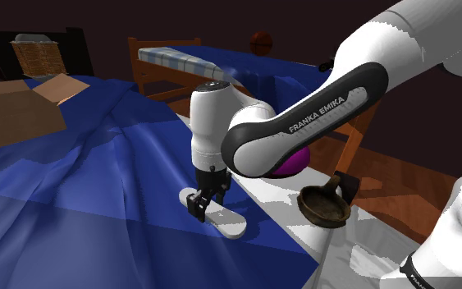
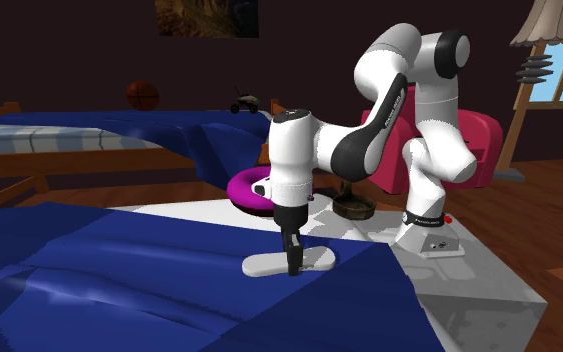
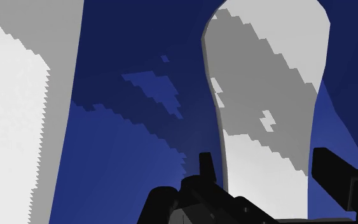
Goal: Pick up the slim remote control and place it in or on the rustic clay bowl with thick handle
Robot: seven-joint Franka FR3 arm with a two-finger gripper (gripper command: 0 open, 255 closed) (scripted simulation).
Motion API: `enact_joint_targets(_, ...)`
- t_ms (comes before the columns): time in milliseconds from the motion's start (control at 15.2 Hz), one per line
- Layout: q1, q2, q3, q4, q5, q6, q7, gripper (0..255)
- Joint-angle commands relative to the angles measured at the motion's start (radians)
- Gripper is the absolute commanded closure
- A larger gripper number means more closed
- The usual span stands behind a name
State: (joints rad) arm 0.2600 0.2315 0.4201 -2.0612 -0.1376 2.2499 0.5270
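Hand (image 1: 204, 209) points straight down at the remote (image 1: 229, 223), which lies flat on the blue cloth (image 1: 98, 189) that covers part of the desk (image 2: 469, 290). In the wrist view the two fingers (image 3: 336, 175) stand apart, one on each long side of the white remote. I see no clear contact with it, so it is between them but not yet held.

I judge that the step in hand is the grasp: the hand is at the height of the remote and set across its narrow width. The next move calls for closing the fingers on the remote, then lifting it straight up and carrying it to the brown bowl (image 1: 323, 207). This bowl stands on the desk near the hand, on the side toward the arm's base, and it looks empty.

The wrist is vertical, with the fingertips nearly at the cloth, and the forearm is bent sharply over the hand.
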Motion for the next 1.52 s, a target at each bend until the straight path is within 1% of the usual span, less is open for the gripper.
enact_joint_targets(0,0.0,0.0,0.0,0.0,0.0,0.0,0.0,255)
enact_joint_targets(66,0.0,0.0,0.0,0.0,0.0,0.0,0.0,255)
enact_joint_targets(660,-0.009,-0.067,0.011,0.047,0.04,-0.106,-0.028,255)
enact_joint_targets(1452,-0.016,-0.131,0.016,0.139,0.077,-0.255,-0.054,255)
